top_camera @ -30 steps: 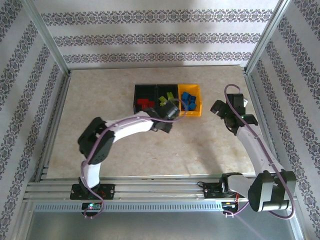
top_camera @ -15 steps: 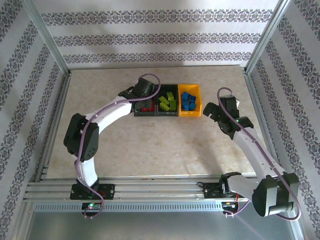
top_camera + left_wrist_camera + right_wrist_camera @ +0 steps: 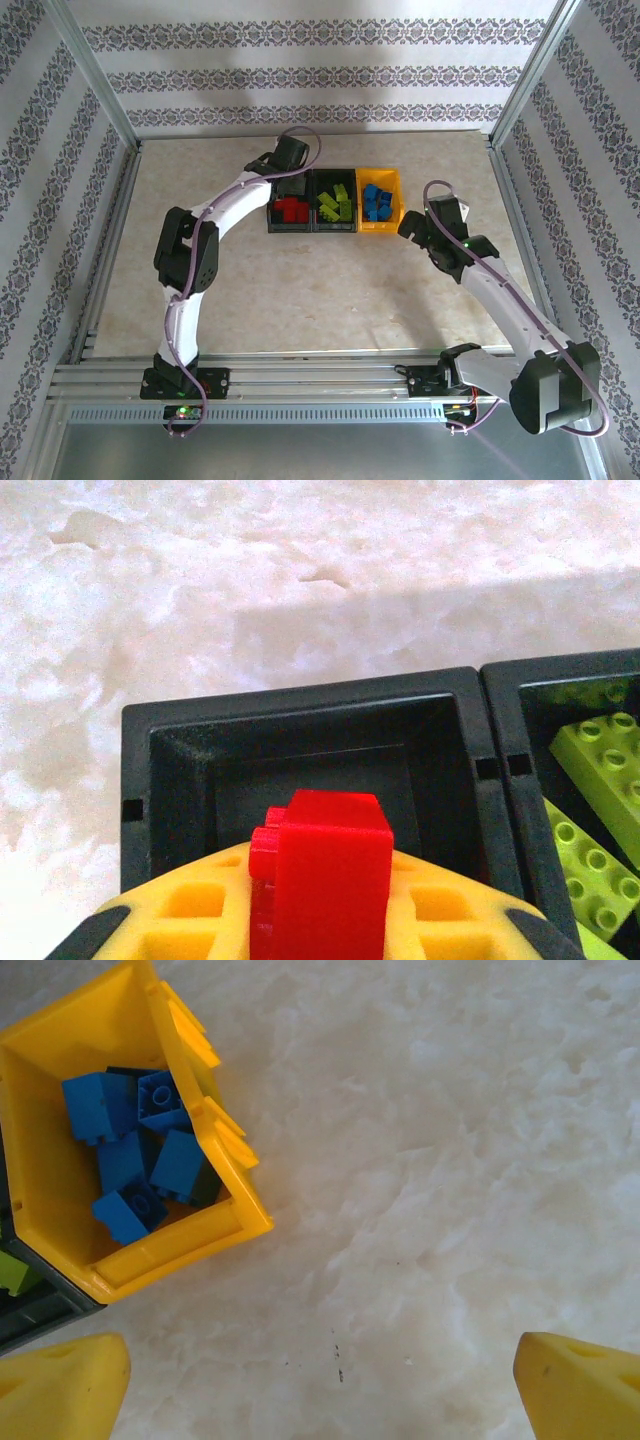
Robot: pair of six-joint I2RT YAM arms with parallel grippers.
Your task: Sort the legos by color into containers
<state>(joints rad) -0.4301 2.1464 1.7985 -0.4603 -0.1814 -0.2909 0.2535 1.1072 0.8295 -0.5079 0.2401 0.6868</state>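
Note:
Three joined containers stand in a row at the back middle of the table. The left black bin [image 3: 272, 212] [image 3: 300, 695] holds red legos [image 3: 291, 208]. Lime green legos [image 3: 335, 203] [image 3: 597, 810] lie in the middle black bin [image 3: 503, 780], and blue legos [image 3: 377, 202] [image 3: 130, 1160] in the yellow-orange bin [image 3: 380, 228] [image 3: 180, 1250]. My left gripper [image 3: 290, 185] [image 3: 320, 920] hangs over the left black bin's back part, shut on a red brick [image 3: 322, 870]. My right gripper [image 3: 415, 228] [image 3: 320, 1390] is open over bare table just right of the yellow-orange bin.
The marbled tabletop [image 3: 330, 290] lies bare in front of the bins. Aluminium frame posts [image 3: 520, 90] and patterned walls close in the sides and back. The right arm's link [image 3: 500, 295] stretches across the right side of the table.
My left arm swung from the bins' front edge to the back, above the left black bin. My right gripper shifted left and nearer, toward the yellow-orange bin.

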